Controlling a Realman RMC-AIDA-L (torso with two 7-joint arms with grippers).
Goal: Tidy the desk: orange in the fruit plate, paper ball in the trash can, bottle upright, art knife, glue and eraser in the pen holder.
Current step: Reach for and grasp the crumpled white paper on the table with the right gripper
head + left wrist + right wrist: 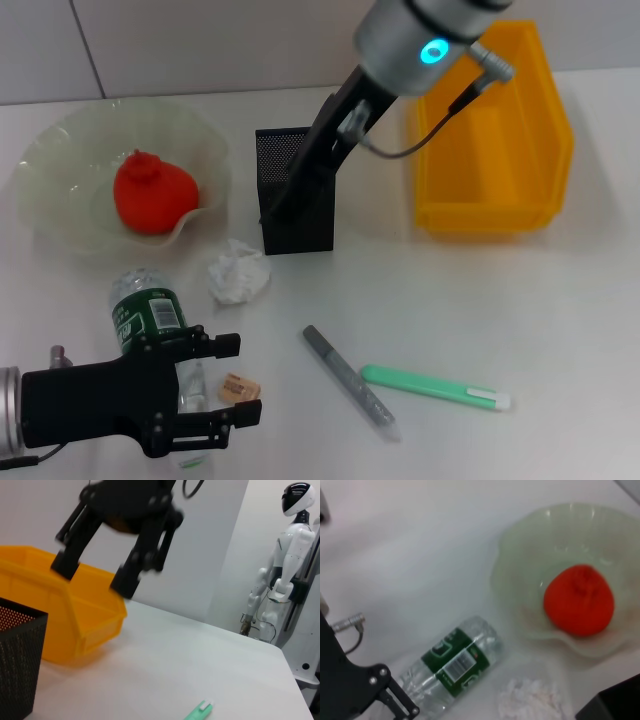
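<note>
Translucent glass fruit plate (60, 200), black metal-mesh pen holder (305, 225), glossy yellow plastic trash can (520, 190).

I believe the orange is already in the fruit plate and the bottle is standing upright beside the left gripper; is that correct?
Not quite. The orange is indeed in the fruit plate, but the bottle is lying on its side on the desk, not upright. The left gripper is at the bottle, its fingers either side of it. The head view and the right wrist view both show this.

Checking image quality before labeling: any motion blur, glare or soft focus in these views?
Left wrist view: the right end effector is smeared by motion blur, while the trash can behind it reads clearly. Right wrist view: soft overall; the orange and paper ball lack crisp edges. Head view: sharp, with only soft shadows under the pen holder.
</note>
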